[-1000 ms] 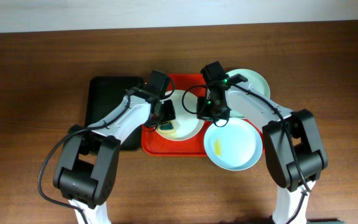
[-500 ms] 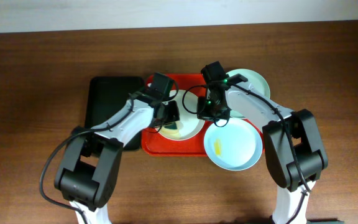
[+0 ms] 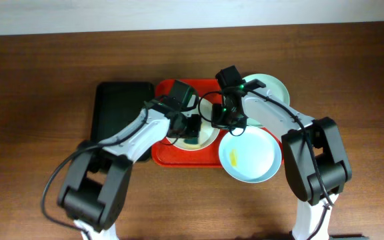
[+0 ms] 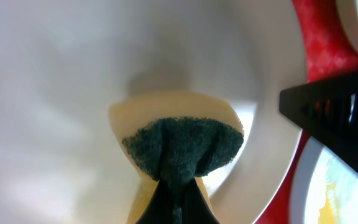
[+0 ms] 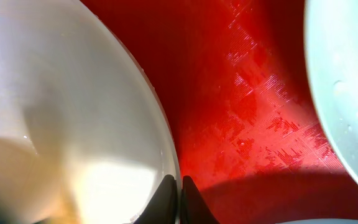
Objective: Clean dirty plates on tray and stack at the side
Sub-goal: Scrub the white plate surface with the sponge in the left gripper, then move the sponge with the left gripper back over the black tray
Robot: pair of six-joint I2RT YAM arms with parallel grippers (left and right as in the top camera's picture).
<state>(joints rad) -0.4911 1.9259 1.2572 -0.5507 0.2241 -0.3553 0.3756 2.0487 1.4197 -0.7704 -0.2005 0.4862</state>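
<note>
Over the white plate [image 4: 55, 93], left gripper [image 4: 174, 198] around sponge [image 4: 182, 144].

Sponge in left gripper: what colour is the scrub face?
Dark green scrub face on pale yellow sponge; best in left wrist view.

The sponge [image 4: 182, 146] pinched between the matt black left fingers [image 4: 176, 208] is soft yellow foam faced with a coarse, fuzzy dark green scouring layer. Beneath it the white plate [image 4: 61, 81] is smooth and glossy, with soft highlights. Just right of the right fingers [image 5: 190, 200], the red tray [image 5: 241, 93] is shiny plastic with a fine crosshatched texture. Farther right, the mint green plate [image 5: 347, 93] is sleek and beaded with tiny drops. The table [image 3: 45, 67] is matt brown wood grain, and the black tray [image 3: 115, 107] looks dull.
</note>
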